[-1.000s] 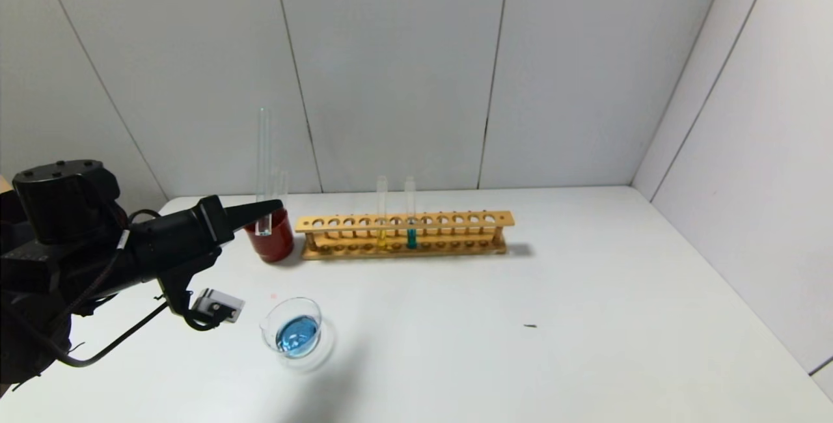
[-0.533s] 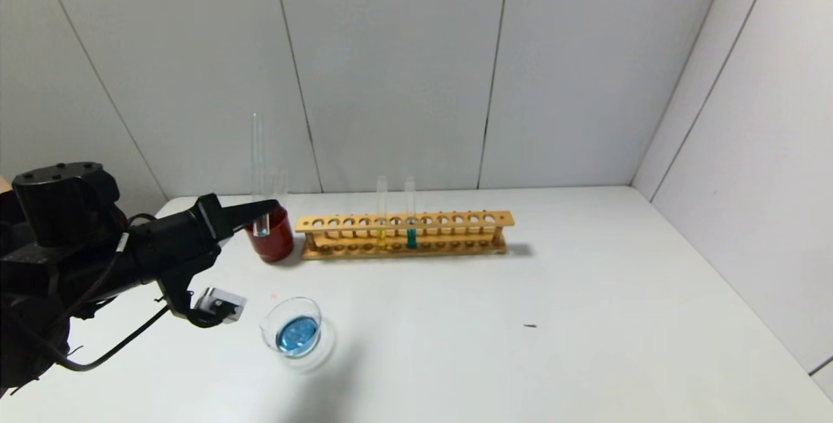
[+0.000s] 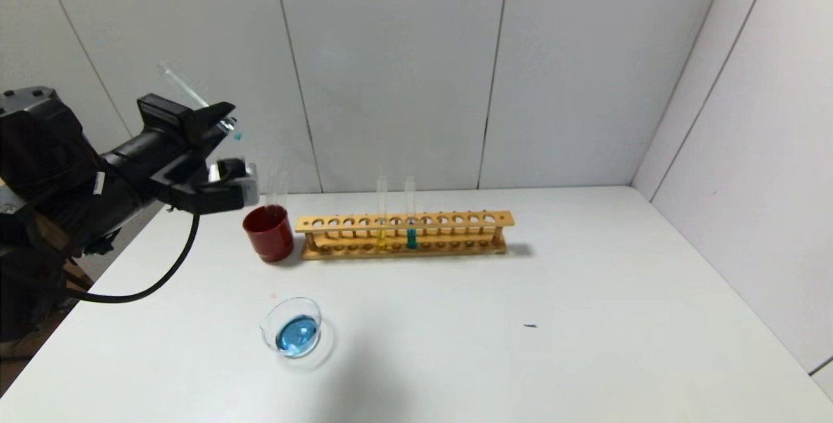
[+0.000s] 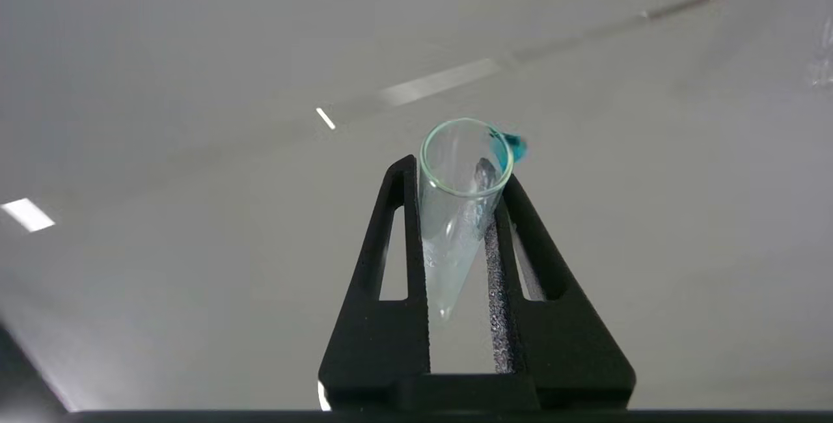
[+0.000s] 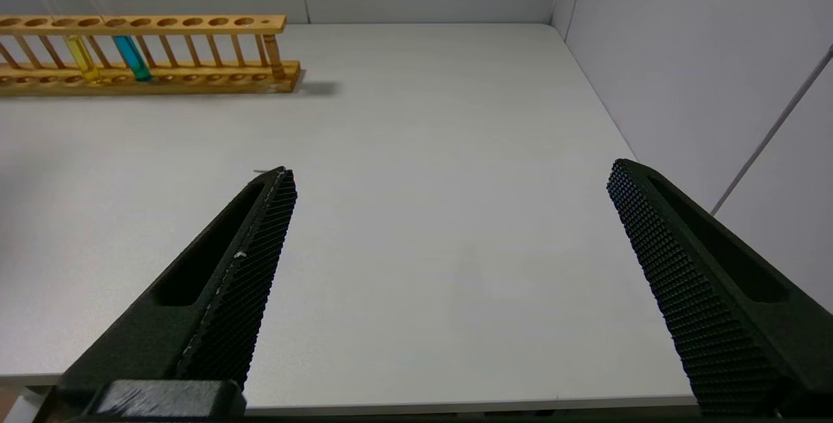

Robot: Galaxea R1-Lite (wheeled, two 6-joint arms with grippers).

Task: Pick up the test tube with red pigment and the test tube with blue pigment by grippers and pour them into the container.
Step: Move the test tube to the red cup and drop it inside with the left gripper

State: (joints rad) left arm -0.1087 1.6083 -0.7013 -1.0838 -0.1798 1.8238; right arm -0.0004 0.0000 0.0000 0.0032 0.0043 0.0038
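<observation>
Left black end effector [image 3: 218,125] clamped on thin clear glass tube with blue residue [image 3: 195,99], tilted high above desk [image 3: 586,319] | right end effector [image 5: 449,267] wide open, idle | we'd level tube, lower gently into dark red cup [image 3: 269,233].
</observation>
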